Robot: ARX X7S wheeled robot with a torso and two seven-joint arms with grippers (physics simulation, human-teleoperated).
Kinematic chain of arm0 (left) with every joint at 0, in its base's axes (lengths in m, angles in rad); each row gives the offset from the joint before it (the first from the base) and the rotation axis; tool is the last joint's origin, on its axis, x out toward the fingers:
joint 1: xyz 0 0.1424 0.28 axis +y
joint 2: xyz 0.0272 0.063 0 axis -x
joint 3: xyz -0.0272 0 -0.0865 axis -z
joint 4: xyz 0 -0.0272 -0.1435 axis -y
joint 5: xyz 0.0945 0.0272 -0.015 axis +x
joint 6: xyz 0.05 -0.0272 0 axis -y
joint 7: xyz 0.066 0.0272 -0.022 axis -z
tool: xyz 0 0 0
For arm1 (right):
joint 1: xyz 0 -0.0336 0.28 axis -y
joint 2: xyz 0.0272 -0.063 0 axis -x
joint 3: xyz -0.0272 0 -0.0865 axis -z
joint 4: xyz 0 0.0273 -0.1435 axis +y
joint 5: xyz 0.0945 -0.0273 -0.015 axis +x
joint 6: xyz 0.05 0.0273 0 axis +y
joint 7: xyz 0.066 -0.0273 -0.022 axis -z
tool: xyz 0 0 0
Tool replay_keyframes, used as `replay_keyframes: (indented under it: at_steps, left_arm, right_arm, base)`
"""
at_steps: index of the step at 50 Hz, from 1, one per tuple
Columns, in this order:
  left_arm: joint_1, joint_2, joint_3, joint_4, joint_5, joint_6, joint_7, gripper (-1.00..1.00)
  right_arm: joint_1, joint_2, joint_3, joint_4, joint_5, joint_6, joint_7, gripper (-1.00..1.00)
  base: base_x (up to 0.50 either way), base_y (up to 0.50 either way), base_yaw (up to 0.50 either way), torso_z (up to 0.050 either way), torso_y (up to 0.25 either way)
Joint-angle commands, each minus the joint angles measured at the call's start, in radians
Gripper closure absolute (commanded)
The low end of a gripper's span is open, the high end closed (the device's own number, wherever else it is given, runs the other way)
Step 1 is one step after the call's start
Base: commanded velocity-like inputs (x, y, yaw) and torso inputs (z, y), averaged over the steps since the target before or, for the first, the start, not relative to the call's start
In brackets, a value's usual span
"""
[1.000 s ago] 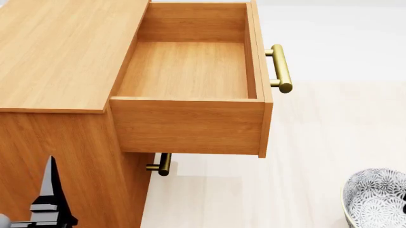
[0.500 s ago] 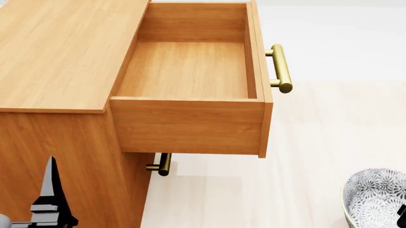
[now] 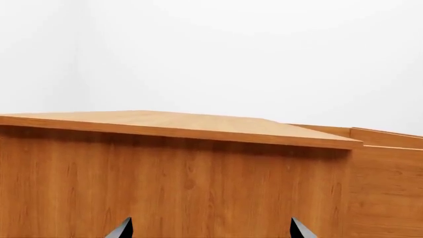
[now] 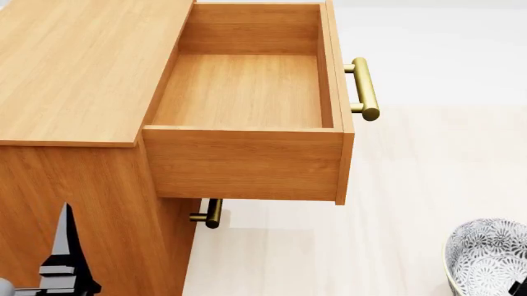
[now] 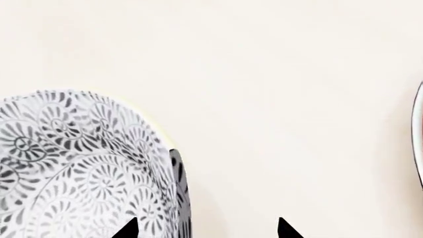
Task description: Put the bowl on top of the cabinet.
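The bowl (image 5: 79, 168) looks like stiff, smooth, breakable ceramic; pinch its rim wall. The right tool (image 5: 205, 228) is spread open and empty beside it.

The flat top of the cabinet (image 4: 78, 68) is seen bare, so open room is offered above it. Beside it, the top drawer (image 4: 247, 92) is pulled fully out and juts over the floor (image 4: 428, 185), with its brass handle (image 4: 363, 88) projecting further; the path from the bowl (image 4: 487, 258) towards the cabinet top is crossed by this drawer. A lower handle (image 4: 211, 213) protrudes beneath it. The cabinet's side panel (image 3: 172, 188) stands directly before the left gripper (image 3: 210, 229). Open floor surrounds the bowl.
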Motion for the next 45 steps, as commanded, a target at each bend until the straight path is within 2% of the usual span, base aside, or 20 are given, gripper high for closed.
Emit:
replay_keyframes:
  at_steps: [1,2,33,45]
  left_arm:
    - [0.020,0.023,-0.014,0.009,0.028,-0.011,0.011,-1.00]
    - [0.019,0.023,-0.015,0.010,0.027,-0.012,0.010,-1.00]
    - [0.023,0.010,-0.007,0.034,0.019,-0.018,-0.003,-1.00]
    - [0.027,0.002,-0.016,0.061,0.005,-0.022,-0.011,-1.00]
  right_arm:
    - [0.003,-0.034,0.005,0.040,-0.039,-0.020,-0.057,-1.00]
    - [0.005,-0.035,0.002,0.042,-0.042,-0.021,-0.058,1.00]
    - [-0.112,-0.007,0.044,-0.179,0.018,0.095,0.017,1.00]
    - [-0.134,0.026,0.077,-0.406,0.080,0.231,0.105,1.00]
  base:
    - [0.00,0.00,0.00,0.000,0.000]
    - [0.00,0.00,0.00,0.000,0.000]
    - [0.00,0.00,0.00,0.000,0.000]
    - [0.00,0.00,0.00,0.000,0.000]
